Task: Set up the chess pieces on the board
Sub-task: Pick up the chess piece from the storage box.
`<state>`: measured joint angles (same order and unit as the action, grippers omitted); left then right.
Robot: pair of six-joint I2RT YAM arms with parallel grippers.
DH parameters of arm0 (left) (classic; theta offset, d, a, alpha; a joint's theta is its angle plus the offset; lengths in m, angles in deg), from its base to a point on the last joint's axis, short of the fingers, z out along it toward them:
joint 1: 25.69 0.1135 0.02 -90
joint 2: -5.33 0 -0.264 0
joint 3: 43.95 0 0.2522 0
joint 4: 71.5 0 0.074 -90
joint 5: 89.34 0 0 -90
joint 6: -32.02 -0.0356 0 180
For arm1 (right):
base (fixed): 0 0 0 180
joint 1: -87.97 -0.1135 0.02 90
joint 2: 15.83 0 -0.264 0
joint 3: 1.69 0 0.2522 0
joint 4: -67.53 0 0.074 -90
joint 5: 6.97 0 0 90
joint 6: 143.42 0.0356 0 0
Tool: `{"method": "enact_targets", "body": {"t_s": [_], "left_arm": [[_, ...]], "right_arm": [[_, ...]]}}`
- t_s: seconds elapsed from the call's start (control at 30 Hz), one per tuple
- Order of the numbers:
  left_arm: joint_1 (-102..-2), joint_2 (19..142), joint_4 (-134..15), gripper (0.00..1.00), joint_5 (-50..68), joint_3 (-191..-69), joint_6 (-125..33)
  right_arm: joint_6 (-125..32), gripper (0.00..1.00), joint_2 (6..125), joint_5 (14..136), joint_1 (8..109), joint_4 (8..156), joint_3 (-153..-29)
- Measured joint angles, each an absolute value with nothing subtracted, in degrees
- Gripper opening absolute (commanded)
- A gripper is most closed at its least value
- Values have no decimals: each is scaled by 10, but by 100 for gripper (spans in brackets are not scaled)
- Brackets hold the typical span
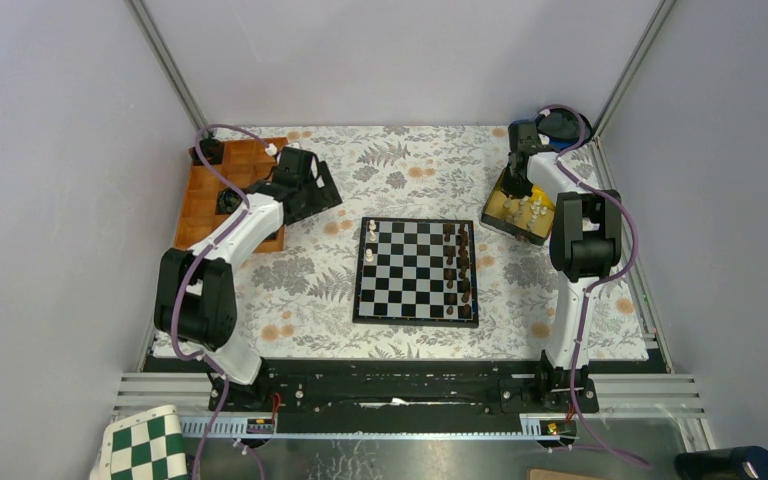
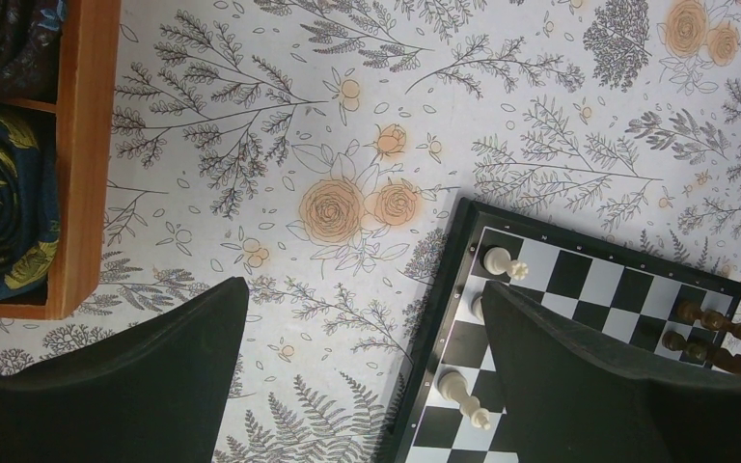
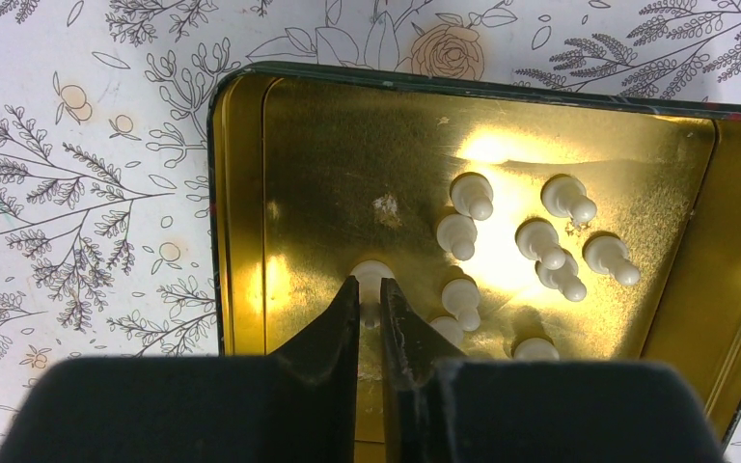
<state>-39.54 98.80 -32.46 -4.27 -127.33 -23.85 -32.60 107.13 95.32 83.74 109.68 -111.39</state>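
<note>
Right wrist view: we see the right gripper [image 3: 370, 307] pinched narrow on one white piece [image 3: 371, 273] inside the gold tin [image 3: 241, 193], with other white pieces [image 3: 540, 241] loose beside it. Meanwhile the left gripper [image 2: 365, 289] gapes wide, holding nothing, over the cloth [image 2: 347, 116] by the board [image 1: 416, 270]. We judge this the pickup step. Next: lift straight up clear of the neighbours, carry it to the board's white side, set it upright.

My left arm [image 1: 228, 232] reaches forward, left gripper [image 2: 362, 289] spread wide; my right arm [image 1: 582, 240] stretches far ahead. Right gripper [image 3: 370, 294] pinches a chess piece [image 3: 371, 271].
</note>
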Motion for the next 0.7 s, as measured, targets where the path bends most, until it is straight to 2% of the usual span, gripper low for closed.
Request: {"method": "enact_targets", "body": {"t_s": [0.13, 0.63, 0.67, 0.7], "left_arm": [[-395, 981, -325, 99, -43, -1268, -239], [-395, 945, -324, 99, -43, -1244, -238], [-395, 944, -324, 99, -43, -1244, -238], [-395, 943, -324, 99, -43, -1243, -238]], "right_arm": [[-326, 0, 1071, 953, 837, 1097, -1114], [-327, 0, 1052, 953, 837, 1099, -1113], [-327, 1, 1049, 953, 837, 1101, -1113], [-327, 9, 1046, 953, 837, 1102, -1113]]}}
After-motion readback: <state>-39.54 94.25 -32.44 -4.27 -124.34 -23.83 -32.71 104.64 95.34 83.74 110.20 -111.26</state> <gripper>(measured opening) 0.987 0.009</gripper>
